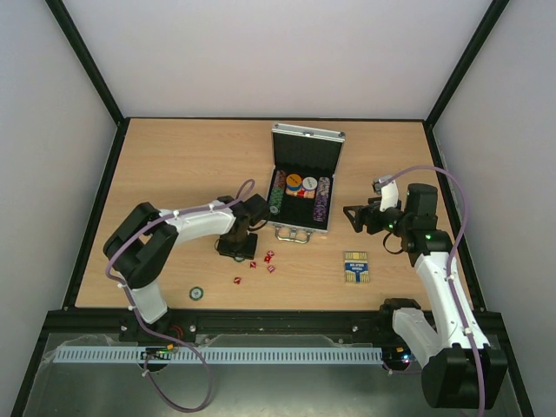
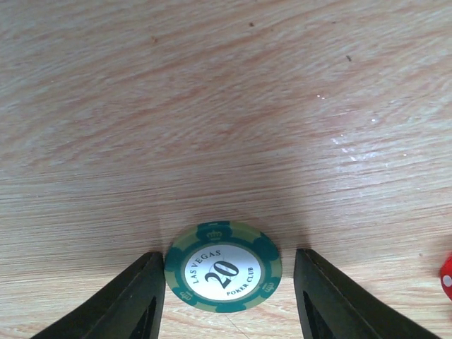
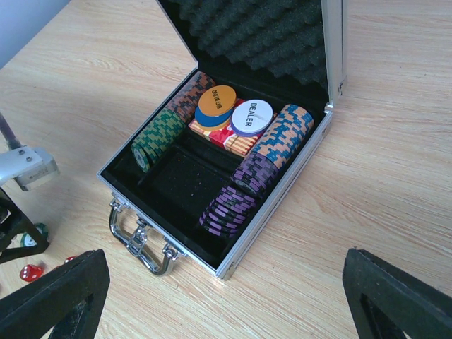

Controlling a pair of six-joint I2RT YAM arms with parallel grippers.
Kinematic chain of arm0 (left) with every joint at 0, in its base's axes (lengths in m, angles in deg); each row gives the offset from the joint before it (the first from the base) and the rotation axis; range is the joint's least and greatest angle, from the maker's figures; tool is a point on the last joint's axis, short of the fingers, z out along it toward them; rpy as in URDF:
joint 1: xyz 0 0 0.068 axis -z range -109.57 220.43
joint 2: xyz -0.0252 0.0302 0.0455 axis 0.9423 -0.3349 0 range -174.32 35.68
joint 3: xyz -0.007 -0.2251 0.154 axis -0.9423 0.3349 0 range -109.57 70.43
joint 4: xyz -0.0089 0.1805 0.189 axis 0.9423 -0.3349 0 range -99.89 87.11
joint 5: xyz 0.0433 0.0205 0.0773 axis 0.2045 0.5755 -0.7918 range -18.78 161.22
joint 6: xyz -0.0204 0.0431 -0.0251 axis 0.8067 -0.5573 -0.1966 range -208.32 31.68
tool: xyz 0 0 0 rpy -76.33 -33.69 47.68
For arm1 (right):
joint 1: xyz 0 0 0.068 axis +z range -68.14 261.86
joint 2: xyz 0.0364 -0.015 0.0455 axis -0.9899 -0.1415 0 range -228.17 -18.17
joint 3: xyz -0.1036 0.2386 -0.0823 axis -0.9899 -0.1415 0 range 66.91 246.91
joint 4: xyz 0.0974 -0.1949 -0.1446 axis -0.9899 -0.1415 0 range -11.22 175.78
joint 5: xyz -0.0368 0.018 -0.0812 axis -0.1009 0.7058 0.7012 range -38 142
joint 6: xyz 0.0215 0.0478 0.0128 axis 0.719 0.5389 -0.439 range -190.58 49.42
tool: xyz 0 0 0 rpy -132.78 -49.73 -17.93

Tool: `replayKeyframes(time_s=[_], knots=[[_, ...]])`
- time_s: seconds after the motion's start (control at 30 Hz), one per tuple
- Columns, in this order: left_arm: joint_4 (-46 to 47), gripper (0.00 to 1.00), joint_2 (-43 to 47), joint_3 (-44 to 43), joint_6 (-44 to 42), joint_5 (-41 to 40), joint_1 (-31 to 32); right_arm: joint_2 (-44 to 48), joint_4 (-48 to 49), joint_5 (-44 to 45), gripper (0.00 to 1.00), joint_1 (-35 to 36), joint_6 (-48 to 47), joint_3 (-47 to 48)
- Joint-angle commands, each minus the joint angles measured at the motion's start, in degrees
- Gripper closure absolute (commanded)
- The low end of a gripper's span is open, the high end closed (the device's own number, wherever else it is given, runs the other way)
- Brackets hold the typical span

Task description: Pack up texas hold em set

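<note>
Straddling the flat green chip (image 2: 223,267) with your left end effector (image 2: 227,258) half-open, you are risking the fingers (image 2: 134,300) skidding over its thin edge.

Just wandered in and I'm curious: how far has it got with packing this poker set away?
Partly done. Rows of chips and a dealer button already sit in the open case. The left gripper straddles a green chip lying on the table, not yet gripped. Left: another chip, the red dice, the card box, then closing the case. The right gripper is open, empty.
</note>
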Motion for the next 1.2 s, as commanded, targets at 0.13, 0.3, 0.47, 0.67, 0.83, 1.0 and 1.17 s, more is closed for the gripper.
replayKeyframes(time_s=[0.13, 0.3, 0.47, 0.67, 0.83, 1.0, 1.17], knots=[[-0.90, 0.48, -1.69, 1.35, -1.88, -0.78, 0.13, -0.08, -1.01, -0.38, 0.09, -0.21, -0.72, 0.24], [-0.26, 0.51, -2.98, 1.01, -1.94, -0.82, 0.13, -0.08, -1.10, -0.40, 0.09, -0.21, -0.71, 0.19], [-0.96, 0.53, -3.30, 0.73, -1.24, -2.85, 0.12, -0.08, -1.10, -0.38, 0.09, -0.21, -0.82, 0.19], [-1.07, 0.58, -3.90, 1.17, -1.77, -3.59, 0.06, -0.15, -1.02, -0.28, 0.09, -0.21, -0.75, 0.18], [-2.28, 0.62, -2.74, 0.58, -2.41, -4.05, 0.13, -0.25, -1.00, -0.30, 0.09, -0.21, -0.78, 0.11], [-5.20, 0.63, 0.72, -1.76, -2.01, -6.83, 0.11, -0.32, -1.01, -0.31, 0.09, -0.21, -0.71, 0.11], [-6.97, 0.63, 5.03, -5.26, -0.45, -8.97, 0.08, -0.51, -0.99, -0.28, 0.09, -0.21, -0.71, 0.11]])
